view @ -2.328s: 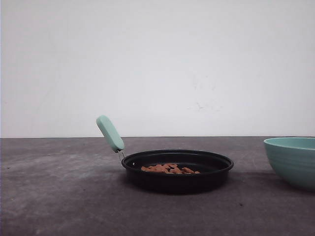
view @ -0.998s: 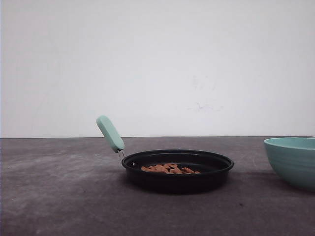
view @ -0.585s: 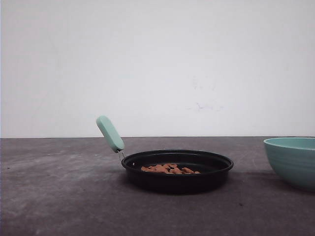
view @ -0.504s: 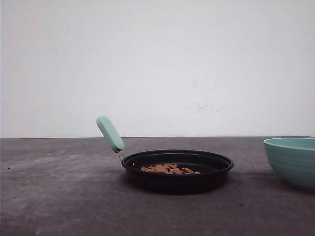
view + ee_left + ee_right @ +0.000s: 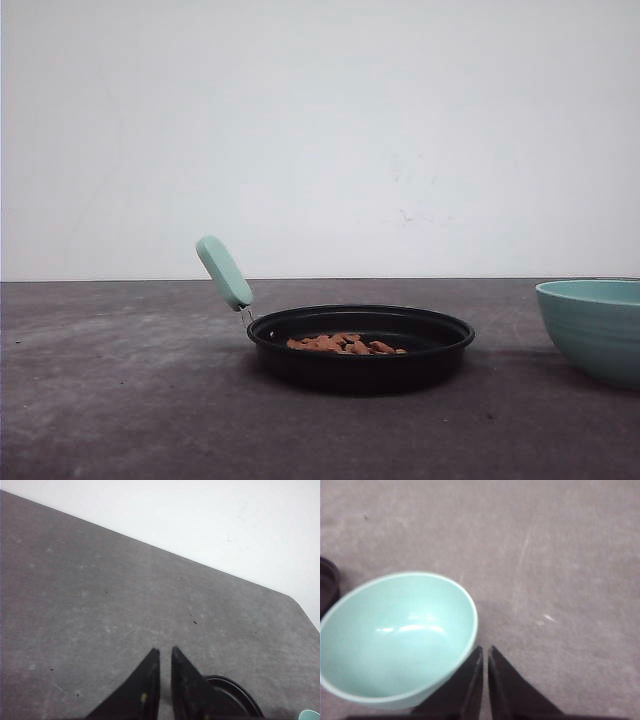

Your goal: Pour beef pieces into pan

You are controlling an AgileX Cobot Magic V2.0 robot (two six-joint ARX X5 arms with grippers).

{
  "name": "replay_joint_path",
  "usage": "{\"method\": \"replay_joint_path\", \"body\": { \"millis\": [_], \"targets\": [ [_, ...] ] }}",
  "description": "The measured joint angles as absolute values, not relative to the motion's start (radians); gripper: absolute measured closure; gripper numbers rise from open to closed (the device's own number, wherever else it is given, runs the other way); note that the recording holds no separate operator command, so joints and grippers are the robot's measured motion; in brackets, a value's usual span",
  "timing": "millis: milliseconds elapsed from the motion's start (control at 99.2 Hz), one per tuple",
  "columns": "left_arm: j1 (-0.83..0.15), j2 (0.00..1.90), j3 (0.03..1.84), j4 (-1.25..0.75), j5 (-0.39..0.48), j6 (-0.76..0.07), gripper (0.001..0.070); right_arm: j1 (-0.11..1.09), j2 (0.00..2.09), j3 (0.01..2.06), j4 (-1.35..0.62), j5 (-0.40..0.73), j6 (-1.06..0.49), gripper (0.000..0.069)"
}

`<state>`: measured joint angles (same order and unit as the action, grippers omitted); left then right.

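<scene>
**Beef in the pan, bowl empty**

With both grippers pressed nearly together and holding nothing, pour looks done. Right gripper [image 5: 485, 652] poised just beside the empty bowl [image 5: 395, 635]; left gripper [image 5: 164, 655] hovering above bare counter [image 5: 90, 605], near the pan [image 5: 360, 345]. Beef pieces [image 5: 345, 344] heaped inside the pan, mid-counter. Little left, seemingly, beyond pulling back.

Matt grey mottled surface [image 5: 120, 400]; pan [image 5: 360, 362] black, slight sheen, smooth mint handle [image 5: 224, 272]; teal bowl [image 5: 395, 635] glossy inside, ribbed outside.
</scene>
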<state>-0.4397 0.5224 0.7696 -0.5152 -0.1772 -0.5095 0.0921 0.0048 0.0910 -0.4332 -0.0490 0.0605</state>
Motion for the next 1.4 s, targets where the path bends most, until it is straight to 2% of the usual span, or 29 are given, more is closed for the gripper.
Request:
{"method": "replay_joint_path", "body": {
  "millis": [202,1280,1401],
  "targets": [
    [-0.44,0.522,0.77,-0.515,-0.177,-0.509,0.0695,0.121,0.005,0.091,-0.434,-0.037,0.06,0.0675],
    [-0.44,0.521,0.77,-0.515,-0.177,-0.509,0.0695,0.121,0.005,0.091,-0.429,-0.029,0.06,0.0675],
    [-0.438,0.502,0.77,-0.52,-0.207,-0.447,0.0695,0.121,0.005,0.091,-0.429,-0.029,0.06,0.0675]
  ]
}}
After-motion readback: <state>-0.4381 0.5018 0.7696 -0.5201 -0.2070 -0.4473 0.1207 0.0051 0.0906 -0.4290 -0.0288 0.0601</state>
